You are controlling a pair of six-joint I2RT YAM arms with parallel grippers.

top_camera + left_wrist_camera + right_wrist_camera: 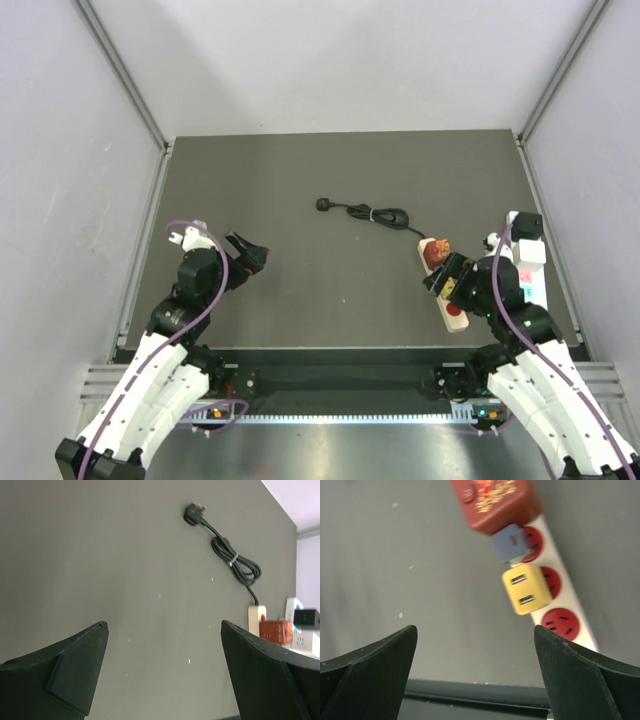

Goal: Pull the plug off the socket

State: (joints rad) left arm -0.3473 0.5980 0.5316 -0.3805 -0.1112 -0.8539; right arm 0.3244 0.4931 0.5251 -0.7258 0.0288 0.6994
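Right claw: wide open, empty; yellow USB charger plugged into power strip at 1 o'clock. Left claw: wide open, empty, over desk.

From my station, the left arm and the right arm look like twins: white moulded shells on the lower links, rounded black joint housings above them, and a thin purple cable running along each one. Small indicator lights glow orange at the bases, and a white connector sits on the upper part of the left arm. On my wrist feeds the left end effector and the right end effector show as matte black fingers, broad, wedge-shaped and faceted, tapering to blunt tips.
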